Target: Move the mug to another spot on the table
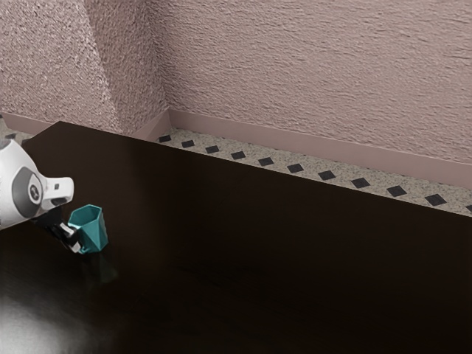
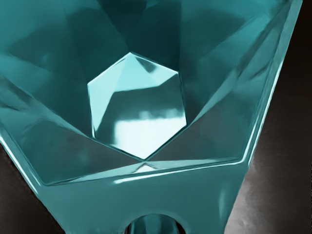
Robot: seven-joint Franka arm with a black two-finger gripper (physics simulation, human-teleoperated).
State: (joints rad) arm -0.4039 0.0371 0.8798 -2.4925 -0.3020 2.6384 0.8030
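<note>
A teal faceted mug (image 1: 90, 225) hangs tilted a little above the dark table (image 1: 265, 258), near the exterior view's left; a faint reflection of it lies on the tabletop below. My black gripper (image 1: 71, 234) is shut on the mug's side nearest the arm, with the white arm behind it. The wrist view looks straight down into the mug (image 2: 136, 112), onto its hexagonal bottom. Its handle (image 2: 152, 225) curves out just under my hand.
The table stretches wide toward the exterior view's right and front. Its far edge (image 1: 295, 181) drops to a tiled floor (image 1: 324, 173) along a pink rough wall (image 1: 310, 66). A bright glare (image 1: 22, 321) lies on the front left of the tabletop.
</note>
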